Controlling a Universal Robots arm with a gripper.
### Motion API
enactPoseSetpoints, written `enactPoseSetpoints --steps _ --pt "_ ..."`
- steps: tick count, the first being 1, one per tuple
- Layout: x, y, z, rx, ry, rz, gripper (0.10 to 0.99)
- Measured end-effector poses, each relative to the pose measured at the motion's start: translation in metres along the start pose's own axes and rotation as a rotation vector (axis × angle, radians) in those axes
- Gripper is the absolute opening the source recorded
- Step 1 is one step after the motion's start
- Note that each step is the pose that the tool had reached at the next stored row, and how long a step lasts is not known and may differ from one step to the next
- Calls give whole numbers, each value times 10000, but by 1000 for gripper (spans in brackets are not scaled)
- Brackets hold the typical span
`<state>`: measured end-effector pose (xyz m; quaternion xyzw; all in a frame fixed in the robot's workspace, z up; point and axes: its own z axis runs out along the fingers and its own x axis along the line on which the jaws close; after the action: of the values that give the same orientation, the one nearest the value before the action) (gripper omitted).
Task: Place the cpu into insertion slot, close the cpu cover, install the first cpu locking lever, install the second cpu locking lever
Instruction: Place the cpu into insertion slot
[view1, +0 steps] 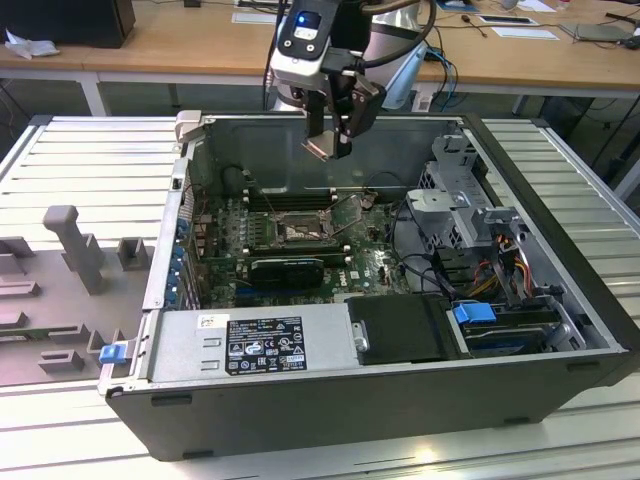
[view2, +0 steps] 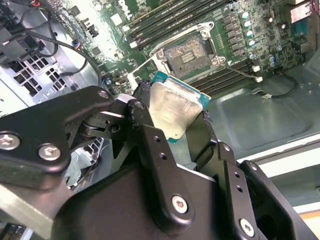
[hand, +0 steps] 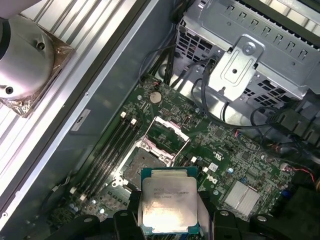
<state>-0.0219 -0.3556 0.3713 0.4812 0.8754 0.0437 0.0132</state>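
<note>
Black gripper (view2: 172, 117) is clamped on the cpu (hand: 169, 200), held above the insertion slot (view2: 187, 52); the slot is not filled yet; the cpu cover (hand: 175, 131) is raised open; every step is left.

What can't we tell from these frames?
- cpu underside: faces away from the camera in both wrist views.
- cpu's gripped edges: covered by the hand in both wrist views.
- slot near edge: behind the cpu in the first wrist view.
- slot's inside: too small to make out in the exterior view.
</note>
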Motion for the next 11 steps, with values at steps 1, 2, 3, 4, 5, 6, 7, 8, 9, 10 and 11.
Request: enactPoseSetpoints --steps 1,2,3,4,5,6,7,8,9,10,11 --pt "0 0 0 -1 -3 34 529" --pt "0 0 0 -2 -9 96 529" --pt "0 0 0 -3 -14 152 529" --pt "0 0 0 -4 -17 188 529" --pt "0 0 0 -5 -21 244 529" --pt "0 0 0 -6 -28 315 529" --pt "0 0 0 -7 -33 372 529" --pt "0 0 0 -8 -36 408 529" --pt "0 0 0 -9 -43 481 529" --pt "0 0 0 -10 -47 532 529" --pt "0 0 0 -11 -50 565 529"
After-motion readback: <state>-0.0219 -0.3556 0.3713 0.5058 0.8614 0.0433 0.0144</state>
